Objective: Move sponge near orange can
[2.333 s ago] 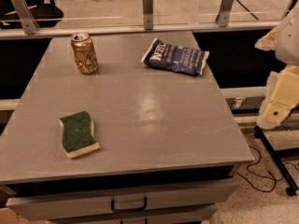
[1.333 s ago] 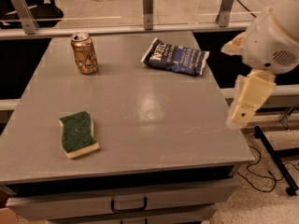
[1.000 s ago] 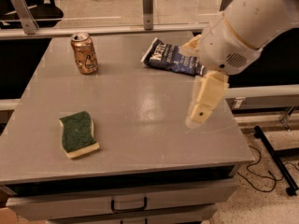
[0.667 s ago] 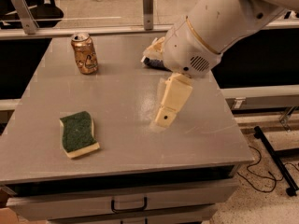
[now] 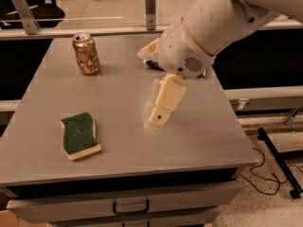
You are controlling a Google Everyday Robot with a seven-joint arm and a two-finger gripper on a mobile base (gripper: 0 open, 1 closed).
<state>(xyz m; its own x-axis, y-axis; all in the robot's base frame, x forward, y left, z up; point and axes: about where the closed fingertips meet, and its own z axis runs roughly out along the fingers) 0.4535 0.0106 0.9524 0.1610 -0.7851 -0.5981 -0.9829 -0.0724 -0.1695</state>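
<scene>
1. One step in hand, by my reading: the approach. Pincer (image 5: 159,117) hangs over the mid-tabletop (image 5: 199,136), well apart from the sponge (image 5: 79,135); its fingers are apart.
2. Next move calls for travel across to the sponge, then descent onto it.
3. Sponge: green scouring top, pale foam base, wavy sides, flat near the front edge. Orange can (image 5: 86,53): dented metal, upright, far corner.

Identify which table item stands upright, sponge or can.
The can, standing at the back left; the sponge lies flat near the front. The tool hangs above the middle of the table.
</scene>
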